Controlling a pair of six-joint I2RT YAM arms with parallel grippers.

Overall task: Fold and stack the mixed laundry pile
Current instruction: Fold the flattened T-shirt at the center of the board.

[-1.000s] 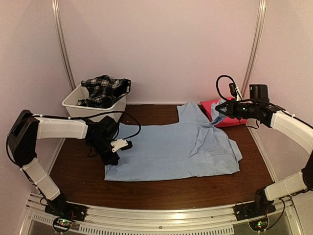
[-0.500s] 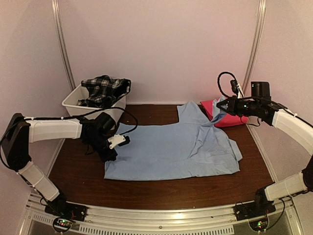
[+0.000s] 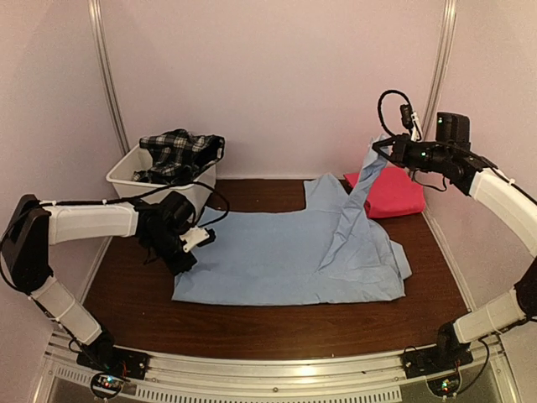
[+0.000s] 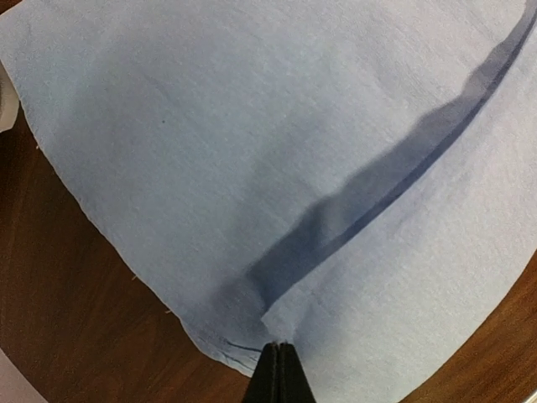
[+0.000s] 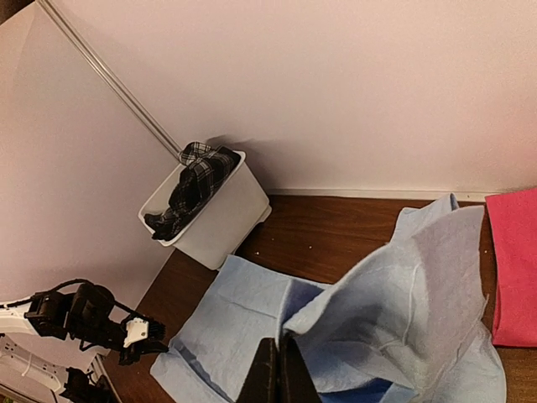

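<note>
A light blue shirt (image 3: 277, 260) lies spread over the middle of the table. My left gripper (image 3: 195, 243) is low at its left edge, shut on a small fold of the fabric (image 4: 289, 323); the left gripper (image 4: 279, 346) pinches it at the fingertips. My right gripper (image 3: 383, 149) is raised at the back right, shut on the shirt's right part, which hangs up from the table as a strip. In the right wrist view the right gripper (image 5: 278, 342) holds that lifted blue cloth (image 5: 419, 285). The pink-red cloth (image 3: 396, 191) lies folded behind it. The plaid garment (image 3: 178, 151) sits in the tub.
A white plastic tub (image 3: 159, 186) stands at the back left corner, close to my left arm. Pale walls close the table on three sides. Bare brown tabletop (image 3: 252, 332) shows in front of the shirt. The arm bases sit on the near rail.
My right gripper has risen and moved back, lifting the shirt's right part off the pink-red cloth. My left gripper has drawn the left edge slightly leftward.
</note>
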